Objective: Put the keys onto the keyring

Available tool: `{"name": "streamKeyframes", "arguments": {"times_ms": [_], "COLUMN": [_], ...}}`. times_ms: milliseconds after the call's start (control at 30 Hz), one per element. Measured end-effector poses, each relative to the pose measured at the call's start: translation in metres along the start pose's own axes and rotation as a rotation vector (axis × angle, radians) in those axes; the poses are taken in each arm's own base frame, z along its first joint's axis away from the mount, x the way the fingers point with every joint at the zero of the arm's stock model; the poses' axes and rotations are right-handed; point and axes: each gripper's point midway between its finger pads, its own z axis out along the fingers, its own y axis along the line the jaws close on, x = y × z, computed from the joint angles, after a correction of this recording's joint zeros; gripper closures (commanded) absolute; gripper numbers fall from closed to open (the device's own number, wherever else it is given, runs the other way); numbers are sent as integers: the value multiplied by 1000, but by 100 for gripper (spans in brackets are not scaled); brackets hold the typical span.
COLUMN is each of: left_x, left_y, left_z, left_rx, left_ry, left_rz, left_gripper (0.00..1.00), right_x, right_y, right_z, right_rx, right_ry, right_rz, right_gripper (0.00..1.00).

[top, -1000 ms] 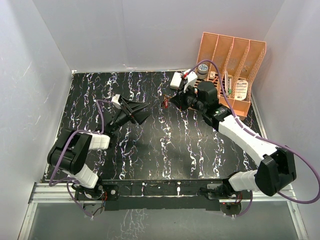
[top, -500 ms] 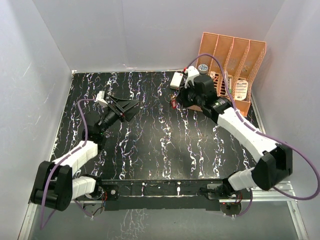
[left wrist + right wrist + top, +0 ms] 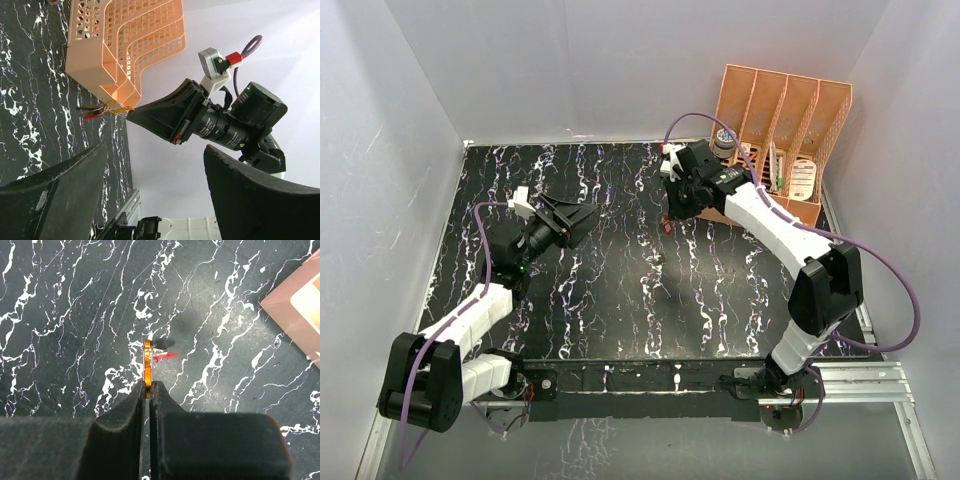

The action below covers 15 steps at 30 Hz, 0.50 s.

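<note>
My right gripper (image 3: pixel 148 386) is clenched on the keyring (image 3: pixel 148 365), held edge-on above the table (image 3: pixel 620 290) beside the rack (image 3: pixel 782 105). The red key (image 3: pixel 166 356) and black key (image 3: pixel 164 344) hang right against the keyring. My left gripper (image 3: pixel 155 148) is spread wide, grasping nothing.

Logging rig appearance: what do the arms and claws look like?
The left arm and right arm have white link shells and black joints, each trailed by a looping purple cable. The left claw and right claw are black with broad wedge fingers. A pale module with a red plug tops the right wrist.
</note>
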Motion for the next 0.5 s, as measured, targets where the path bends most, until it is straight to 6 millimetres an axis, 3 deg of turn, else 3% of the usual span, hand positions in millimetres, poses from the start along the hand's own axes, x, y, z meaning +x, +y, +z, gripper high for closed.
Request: {"name": "streamKeyframes", "arguments": {"times_ms": [500], "left_x": [-4], "left_y": [3], "left_z": [-1], "left_rx": [-11], "left_ry": [-11], "left_rz": [-2], "left_gripper": [24], "right_x": [7], "right_y": [12], "right_z": [-4], "right_rx": [-13], "right_ry": [55], "right_rz": [-49], "right_gripper": [100]}}
